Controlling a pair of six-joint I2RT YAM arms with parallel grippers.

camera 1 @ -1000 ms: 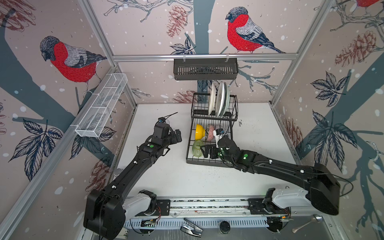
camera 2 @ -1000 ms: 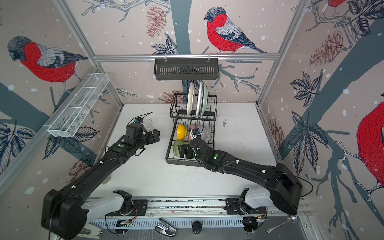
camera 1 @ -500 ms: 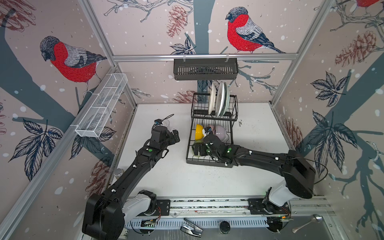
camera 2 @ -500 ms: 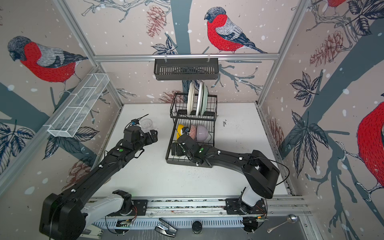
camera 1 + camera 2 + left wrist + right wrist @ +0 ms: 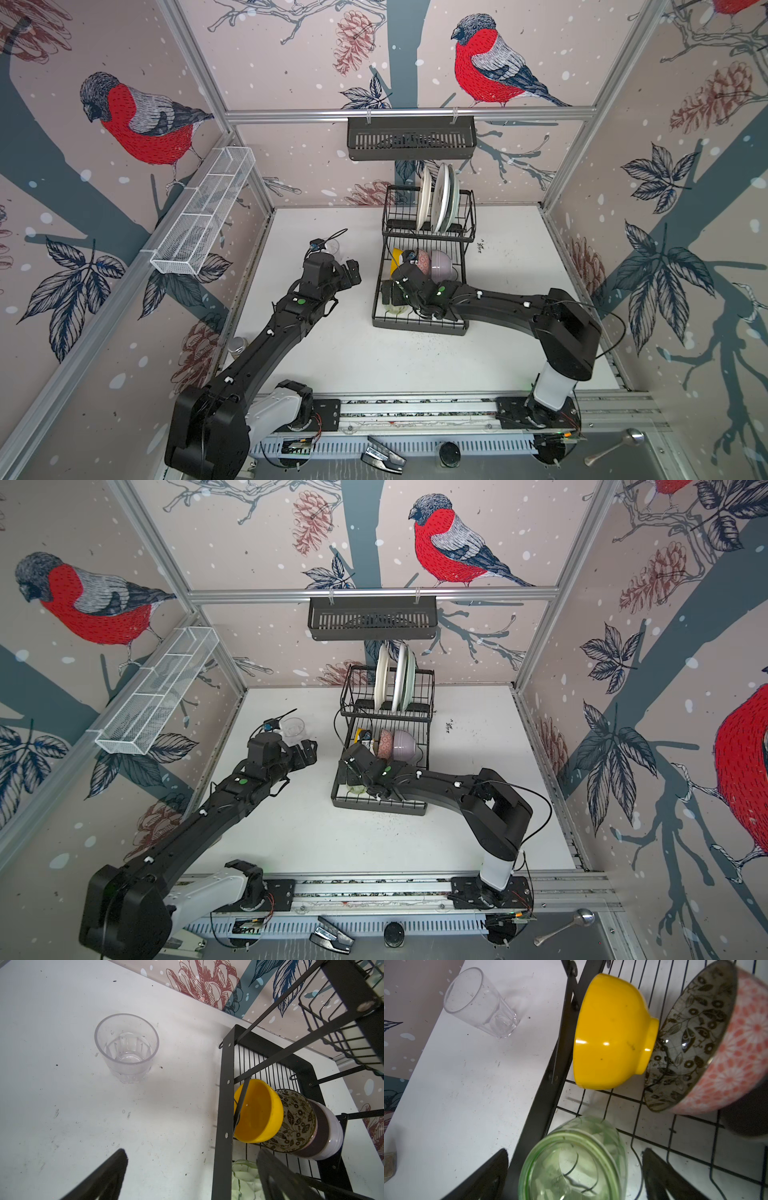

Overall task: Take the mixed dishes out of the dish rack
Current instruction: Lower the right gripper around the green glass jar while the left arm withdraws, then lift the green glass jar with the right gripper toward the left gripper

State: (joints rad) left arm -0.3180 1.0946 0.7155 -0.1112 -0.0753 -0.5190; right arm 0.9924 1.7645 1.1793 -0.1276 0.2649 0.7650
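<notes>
Both top views: a white table [image 5: 519, 249] inside walls papered with red-breasted birds. The black wire dish rack [image 5: 419, 328] stands at the middle of the table, towards the back edge. Its raised basket holds two cream plates [image 5: 424, 199] and a mint plate [image 5: 454, 199], all on edge. In the lower tray a yellow bowl [image 5: 397, 257], a pink-patterned bowl [image 5: 423, 262] and a lilac bowl [image 5: 441, 266] sit in a row on their sides. The right gripper [image 5: 390, 295] reaches into the tray's front left corner, above a pale-green tumbler [image 5: 395, 308]. The left gripper [image 5: 351, 272] hangs over bare table just left of the rack. A clear tumbler [image 5: 293, 730] stands upright behind it, nearer the table's left edge.

Left wrist view: the left gripper [image 5: 191, 1152] has its jaws wide apart, with nothing between them. The clear tumbler [image 5: 126, 1047] stands on the table, mouth up, apart from the rack [image 5: 224, 1105]. Past the rack's frame, the yellow bowl [image 5: 257, 1111] nests against the pink-patterned bowl [image 5: 295, 1122], which shows dark leaf print inside. The lilac bowl [image 5: 328, 1136] comes next.

Right wrist view: the right gripper [image 5: 575, 1151] has its jaws spread, one on each side of the pale-green tumbler [image 5: 571, 1163], not clamped on it. The tumbler lies on the tray wires, with its mouth towards the camera. Beyond it, the foot of the yellow bowl [image 5: 610, 1032] rests inside the pink-patterned bowl [image 5: 737, 1053]. The clear tumbler [image 5: 479, 1003] stands outside the rack on the table.
</notes>
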